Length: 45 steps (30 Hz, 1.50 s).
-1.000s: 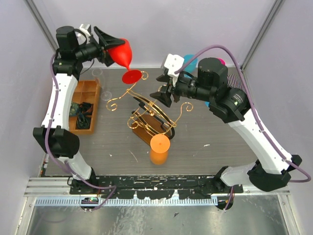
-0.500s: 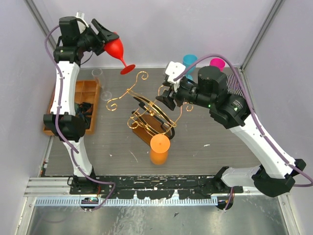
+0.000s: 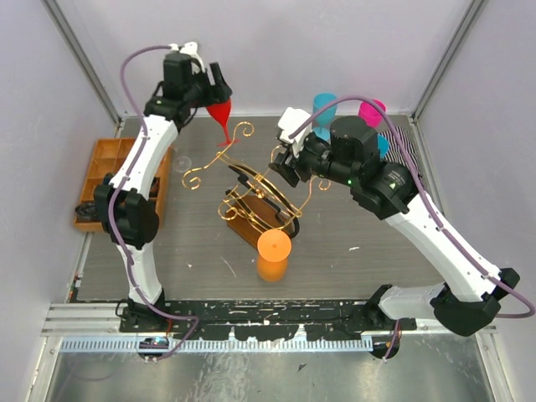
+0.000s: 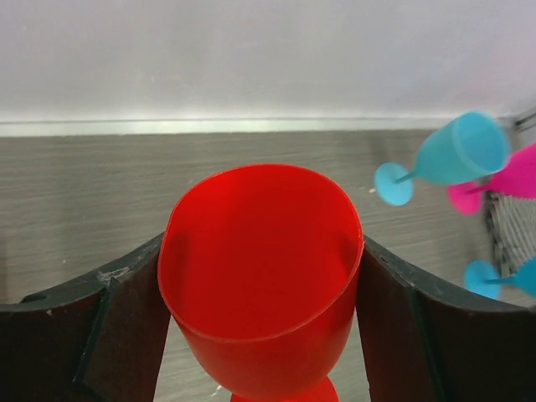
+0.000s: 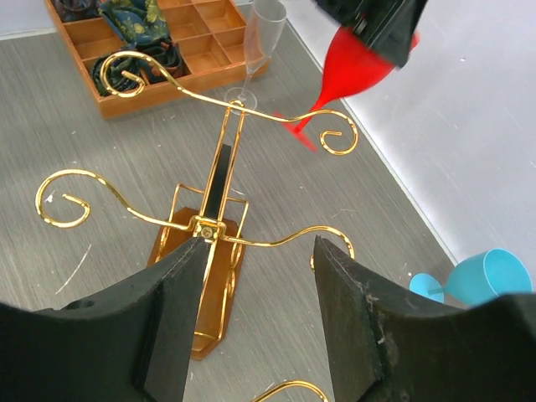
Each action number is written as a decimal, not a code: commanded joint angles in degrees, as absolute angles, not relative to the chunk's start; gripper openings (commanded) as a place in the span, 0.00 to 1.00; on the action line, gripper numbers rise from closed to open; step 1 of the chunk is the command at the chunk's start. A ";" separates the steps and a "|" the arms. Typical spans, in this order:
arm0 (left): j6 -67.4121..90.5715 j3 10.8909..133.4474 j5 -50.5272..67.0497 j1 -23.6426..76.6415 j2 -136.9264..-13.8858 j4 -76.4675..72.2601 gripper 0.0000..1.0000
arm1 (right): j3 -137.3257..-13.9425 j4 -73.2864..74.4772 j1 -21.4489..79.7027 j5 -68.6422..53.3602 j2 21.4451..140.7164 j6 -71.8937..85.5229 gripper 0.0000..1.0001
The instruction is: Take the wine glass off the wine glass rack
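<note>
My left gripper (image 3: pixel 214 90) is shut on the bowl of a red wine glass (image 3: pixel 222 113), held roughly upright at the back of the table. Its foot is low beside the far scroll arm of the gold wire wine glass rack (image 3: pixel 260 197). In the left wrist view the red glass (image 4: pixel 260 268) fills the gap between the dark fingers (image 4: pixel 84 335). An orange glass (image 3: pixel 273 249) hangs at the rack's near end. My right gripper (image 3: pixel 281 163) is open and empty above the rack (image 5: pixel 218 193). The right wrist view also shows the red glass (image 5: pixel 356 67).
An orange compartment tray (image 3: pixel 109 155) sits at the left with a clear glass (image 5: pixel 264 33) beside it. Turquoise (image 3: pixel 322 105) and pink (image 3: pixel 371 109) glasses lie at the back right, behind my right arm. Grey walls close the back and sides.
My left gripper has carried the red glass from the back left corner right and down to the rack's far end, turning it more upright. My right gripper shifted slightly down and right.
</note>
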<state>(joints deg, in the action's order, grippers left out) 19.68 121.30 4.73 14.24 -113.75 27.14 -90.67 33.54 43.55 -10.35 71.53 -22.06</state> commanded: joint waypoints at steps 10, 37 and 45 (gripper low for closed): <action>13.72 98.27 -11.60 14.87 -110.32 -3.57 0.75 | -88.07 28.48 42.40 -7.30 68.16 -18.64 0.58; 4.15 78.06 -12.29 16.68 -116.97 -39.85 0.77 | -85.61 25.46 38.84 -7.86 72.98 -19.77 0.57; 3.49 78.80 -12.08 16.68 -119.39 -41.23 0.81 | -85.44 25.19 38.32 -8.22 73.46 -19.61 0.56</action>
